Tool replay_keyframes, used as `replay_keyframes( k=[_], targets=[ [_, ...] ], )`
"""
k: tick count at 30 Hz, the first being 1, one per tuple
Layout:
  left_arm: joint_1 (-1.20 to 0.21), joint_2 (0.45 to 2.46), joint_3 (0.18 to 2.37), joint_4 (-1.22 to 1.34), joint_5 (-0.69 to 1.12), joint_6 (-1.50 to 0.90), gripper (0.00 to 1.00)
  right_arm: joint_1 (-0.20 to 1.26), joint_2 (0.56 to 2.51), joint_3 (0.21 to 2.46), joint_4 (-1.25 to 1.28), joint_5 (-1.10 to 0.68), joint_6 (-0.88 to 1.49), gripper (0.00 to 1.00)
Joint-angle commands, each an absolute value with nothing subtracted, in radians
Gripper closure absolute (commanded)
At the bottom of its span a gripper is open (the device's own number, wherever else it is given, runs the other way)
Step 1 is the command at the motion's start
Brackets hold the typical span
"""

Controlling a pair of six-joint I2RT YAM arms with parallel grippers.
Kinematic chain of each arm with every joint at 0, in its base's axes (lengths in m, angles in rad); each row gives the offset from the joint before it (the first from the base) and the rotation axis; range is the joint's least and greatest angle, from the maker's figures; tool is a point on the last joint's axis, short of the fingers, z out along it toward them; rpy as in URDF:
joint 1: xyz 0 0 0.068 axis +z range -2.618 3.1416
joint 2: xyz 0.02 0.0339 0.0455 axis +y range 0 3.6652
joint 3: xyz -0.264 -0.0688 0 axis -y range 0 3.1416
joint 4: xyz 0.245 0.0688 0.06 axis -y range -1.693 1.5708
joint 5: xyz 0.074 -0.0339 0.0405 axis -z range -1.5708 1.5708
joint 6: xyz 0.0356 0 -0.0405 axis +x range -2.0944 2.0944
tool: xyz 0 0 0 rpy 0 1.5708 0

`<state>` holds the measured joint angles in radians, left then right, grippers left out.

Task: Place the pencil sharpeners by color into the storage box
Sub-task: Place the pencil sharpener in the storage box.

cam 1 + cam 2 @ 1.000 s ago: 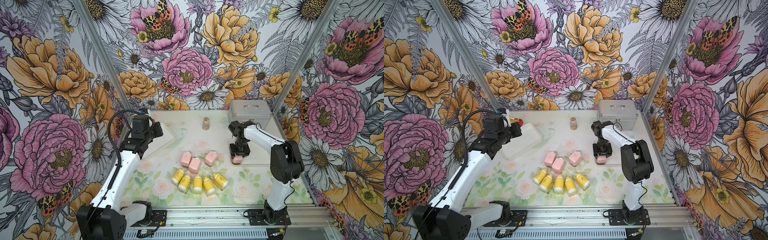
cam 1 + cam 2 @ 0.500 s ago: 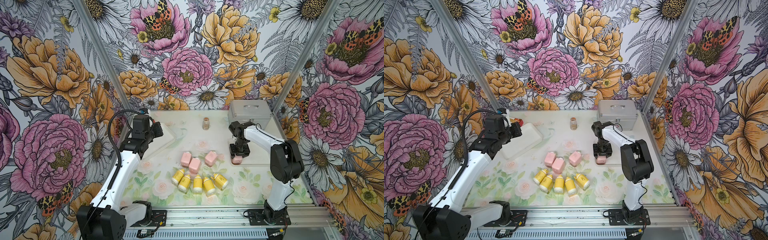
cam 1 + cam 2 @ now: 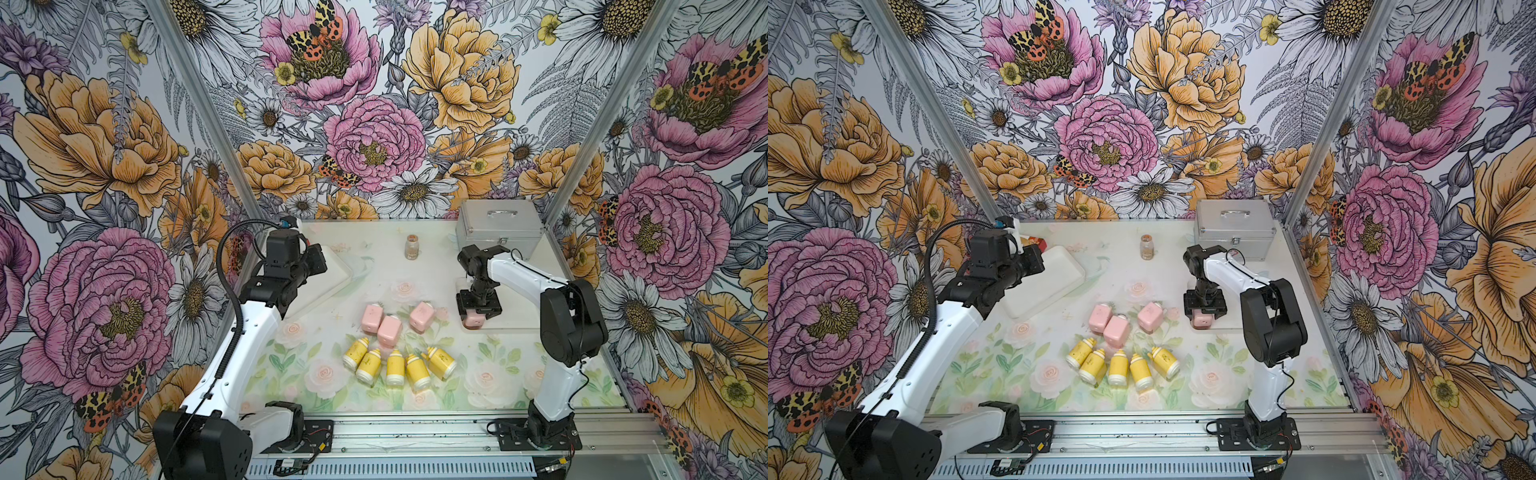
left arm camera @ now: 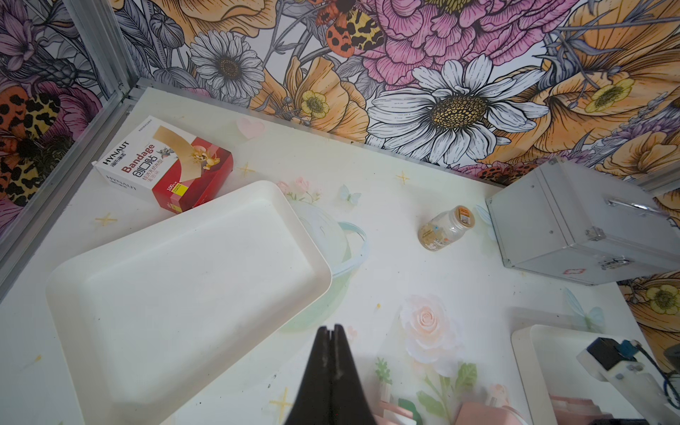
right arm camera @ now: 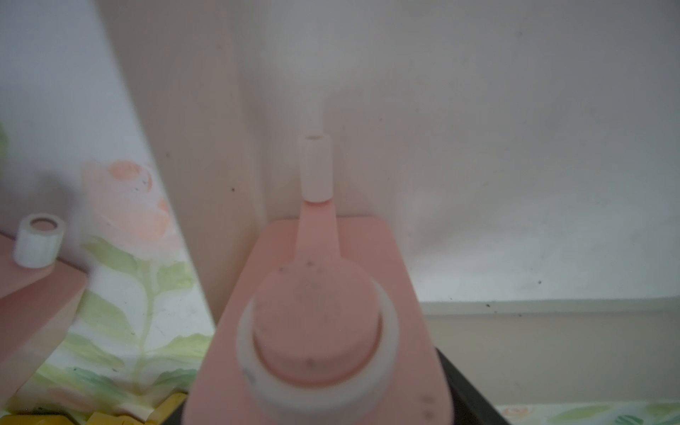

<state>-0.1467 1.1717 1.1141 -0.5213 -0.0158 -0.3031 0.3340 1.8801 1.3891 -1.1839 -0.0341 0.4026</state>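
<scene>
Straddling one pink pencil sharpener (image 5: pixel 320 279) — a smooth, round-cornered plastic block set in a corner of the shallow white storage box (image 5: pixel 552 307), likely to leave room for its colour-mates — the right gripper (image 3: pixel 475 316) may be clamped or clear, I cannot tell, while the left gripper (image 4: pixel 333 340) waits pressed together, empty.

White shells, black joint housings. Left arm (image 3: pixel 245 345): looped black corrugated cable (image 3: pixel 219 262), blue connector (image 3: pixel 285 225); left gripper (image 4: pixel 332 328), black tapered fingers (image 4: pixel 319 368). Right arm (image 3: pixel 517 272): thin black wire (image 3: pixel 584 382) at base.
</scene>
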Motion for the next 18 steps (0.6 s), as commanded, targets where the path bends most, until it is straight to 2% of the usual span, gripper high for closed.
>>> replay_keyframes(
  k=[1,11,18],
  targets=[
    [-0.155,1.171,1.121,-0.531,-0.034,-0.279,1.0,0.328,1.843,1.392,-1.174,-0.03,0.412,0.22],
    [-0.162,1.172,1.121,-0.536,-0.041,-0.278,1.0,0.338,1.723,1.428,-1.251,-0.043,0.424,0.21],
    [-0.164,1.168,1.129,-0.544,-0.044,-0.279,1.0,0.404,1.632,1.53,-1.35,-0.021,0.497,0.18]
  ],
)
